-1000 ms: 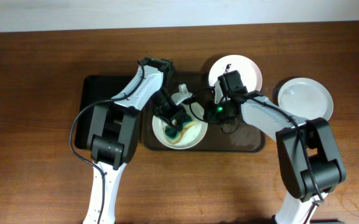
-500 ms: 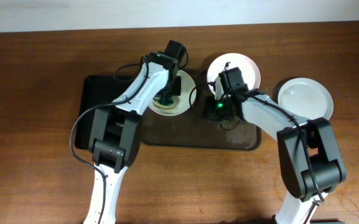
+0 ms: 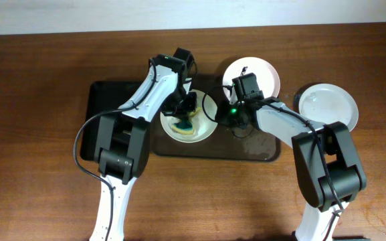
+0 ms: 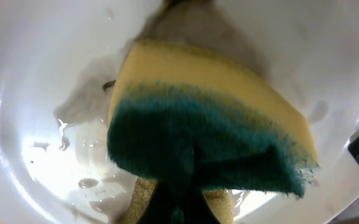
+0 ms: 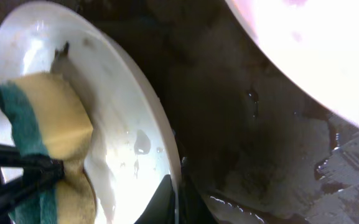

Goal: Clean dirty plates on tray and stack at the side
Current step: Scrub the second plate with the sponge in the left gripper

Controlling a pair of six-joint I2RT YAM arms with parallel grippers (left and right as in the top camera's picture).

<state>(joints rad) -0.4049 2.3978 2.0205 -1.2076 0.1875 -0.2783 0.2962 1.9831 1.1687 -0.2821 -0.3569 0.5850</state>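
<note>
A white plate [image 3: 204,128] lies on the left part of the dark brown tray [image 3: 246,150]. My left gripper [image 3: 184,111] is shut on a yellow and green sponge [image 3: 182,126] and presses it onto this plate's wet middle. In the left wrist view the sponge [image 4: 210,118] covers the middle of the plate [image 4: 36,124], with a grey smear beside it. My right gripper [image 3: 216,115] is shut on this plate's right rim [image 5: 167,143]. A second plate [image 3: 256,72] lies at the tray's back. A third, plain white plate [image 3: 328,107] lies on the table to the right.
A smaller black tray [image 3: 102,110] lies left of the brown tray, under my left arm. The brown tray's floor [image 5: 260,143] is wet with puddles. The second plate's edge [image 5: 328,50] is close to my right wrist.
The plate gripped by my right gripper has slid from the tray's front to its back and now forward again. My left gripper and the sponge moved with it across the plate.
</note>
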